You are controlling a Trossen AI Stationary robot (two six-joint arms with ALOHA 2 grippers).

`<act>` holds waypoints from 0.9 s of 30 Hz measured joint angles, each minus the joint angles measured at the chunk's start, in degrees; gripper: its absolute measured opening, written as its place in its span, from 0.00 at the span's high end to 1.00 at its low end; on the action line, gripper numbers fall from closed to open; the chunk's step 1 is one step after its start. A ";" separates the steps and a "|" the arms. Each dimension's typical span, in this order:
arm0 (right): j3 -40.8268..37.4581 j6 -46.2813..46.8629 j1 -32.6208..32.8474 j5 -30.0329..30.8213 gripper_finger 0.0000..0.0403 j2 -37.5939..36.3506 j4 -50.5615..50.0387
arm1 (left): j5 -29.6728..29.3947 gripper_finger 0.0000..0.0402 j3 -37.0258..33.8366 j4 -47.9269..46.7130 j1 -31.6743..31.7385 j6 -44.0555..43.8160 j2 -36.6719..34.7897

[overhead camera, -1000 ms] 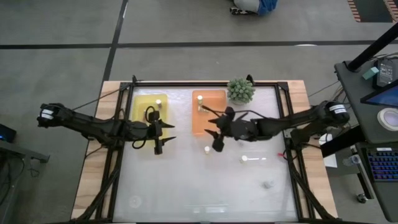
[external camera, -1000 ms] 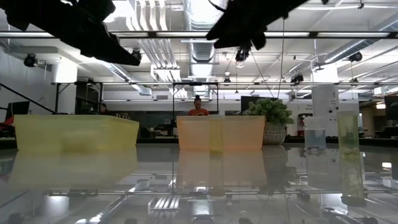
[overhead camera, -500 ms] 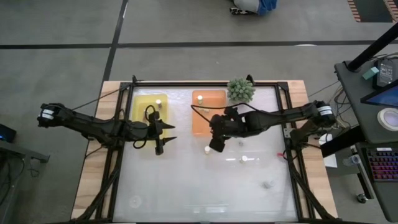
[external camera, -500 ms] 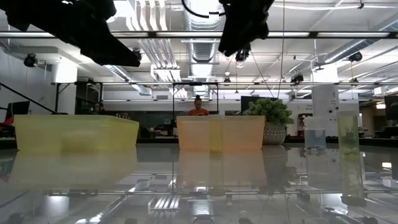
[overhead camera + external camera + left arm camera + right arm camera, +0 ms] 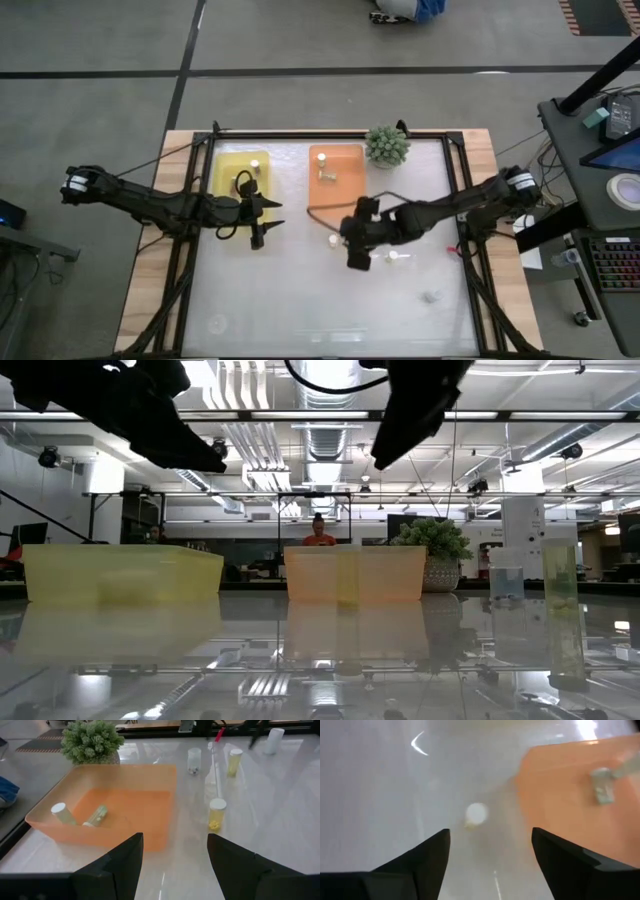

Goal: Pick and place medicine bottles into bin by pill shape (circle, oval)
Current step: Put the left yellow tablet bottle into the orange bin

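Small medicine bottles with white caps are spread about. Two lie in the orange bin [image 5: 105, 815]: one bottle [image 5: 59, 812] and another [image 5: 98, 815]. One stands in the yellow bin [image 5: 243, 175]. On the glass stand a yellowish bottle [image 5: 216, 815] and others farther off [image 5: 234, 760]. My right gripper [image 5: 490, 831] hangs open above the table, near an upright bottle [image 5: 476, 814] beside the orange bin [image 5: 580, 785]. My left gripper [image 5: 175, 836] is open and holds nothing, hovering at the yellow bin's near right corner [image 5: 264, 222].
A spiky green plant ball [image 5: 386, 145] in a pot stands at the far edge, right of the orange bin. A small grey thing [image 5: 432, 296] lies near the right front. The near half of the glass table [image 5: 300, 310] holds nothing else. A person stands far off in the room [image 5: 319, 532].
My right gripper has gone from the orange bin's near edge toward the table's near edge and tipped more steeply downward; it now hangs over the bottles on the glass. My left gripper has stayed in place.
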 joint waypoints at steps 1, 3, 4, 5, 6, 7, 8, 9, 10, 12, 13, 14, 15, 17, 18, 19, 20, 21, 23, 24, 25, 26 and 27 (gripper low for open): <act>-1.34 -0.88 0.61 -0.05 0.32 0.01 1.55 | 0.00 0.49 0.00 0.01 0.00 0.02 -0.01; -3.89 -1.52 1.52 -0.12 0.31 0.01 4.94 | -0.02 0.49 0.00 0.04 0.00 0.03 0.00; -5.17 -1.70 1.74 -0.10 0.31 0.01 6.63 | -0.03 0.49 0.00 0.04 0.00 0.06 0.00; -6.39 -2.02 1.76 0.05 0.31 0.01 8.70 | -0.03 0.49 0.00 0.04 0.00 0.13 0.00; -7.59 -2.32 1.76 0.08 0.32 0.01 10.99 | -0.04 0.49 0.00 0.12 0.00 0.23 0.00; -8.85 -2.72 1.75 0.12 0.32 0.08 13.55 | -0.06 0.49 0.00 0.26 0.00 0.36 0.02; -10.03 -3.14 1.73 0.27 0.33 0.28 16.28 | -0.26 0.49 0.00 0.31 0.00 0.45 0.04; -11.17 -3.75 1.64 0.44 0.33 0.40 18.70 | -0.28 0.49 0.00 0.30 0.00 0.47 0.03; -12.44 -4.33 1.45 0.46 0.34 0.65 21.17 | -0.29 0.49 0.00 0.41 0.00 0.47 0.00; -14.66 -5.63 1.19 0.42 0.35 1.37 26.40 | -0.30 0.49 0.00 0.98 0.00 0.51 0.02; -15.72 -6.19 1.06 0.44 0.35 1.84 28.93 | -0.30 0.49 0.00 1.00 0.00 0.53 0.01; -16.49 -6.82 0.94 0.47 0.35 2.44 30.92 | -0.31 0.49 0.00 1.01 0.00 0.54 0.00; -17.11 -7.28 0.73 0.47 0.36 2.87 32.75 | -0.28 0.49 0.00 1.15 0.00 0.54 0.02; -17.84 -7.69 0.21 0.48 0.36 4.16 35.17 | -0.28 0.49 0.00 1.14 0.00 0.54 0.07; -17.91 -7.76 -0.16 0.49 0.36 4.93 35.74 | -0.28 0.49 0.00 1.20 0.00 0.56 0.07; -17.91 -7.75 -0.57 0.47 0.36 5.66 36.18 | -0.28 0.49 0.00 1.18 0.00 0.56 0.07; -17.90 -7.74 -1.01 0.46 0.36 6.36 36.20 | -0.28 0.49 0.00 1.22 0.00 0.56 0.07; -17.80 -7.76 -1.38 0.49 0.37 7.05 35.92 | -0.27 0.49 0.00 1.23 0.00 0.56 0.07; -17.19 -8.15 -1.89 0.62 0.37 8.30 35.74 | -0.28 0.49 0.00 1.22 0.00 0.56 0.07; -16.89 -8.45 -2.00 0.66 0.37 8.75 35.76 | -0.28 0.49 0.00 1.23 0.00 0.56 0.07; -16.56 -8.65 -1.98 0.64 0.37 9.20 35.64 | -0.26 0.49 0.00 1.25 0.00 0.56 0.06; -16.16 -8.81 -1.91 0.54 0.38 9.50 35.63 | -0.26 0.49 0.00 1.20 0.00 0.56 0.05; -15.94 -9.09 -1.88 0.47 0.38 9.71 35.74 | -0.24 0.49 0.00 1.20 0.00 0.56 0.07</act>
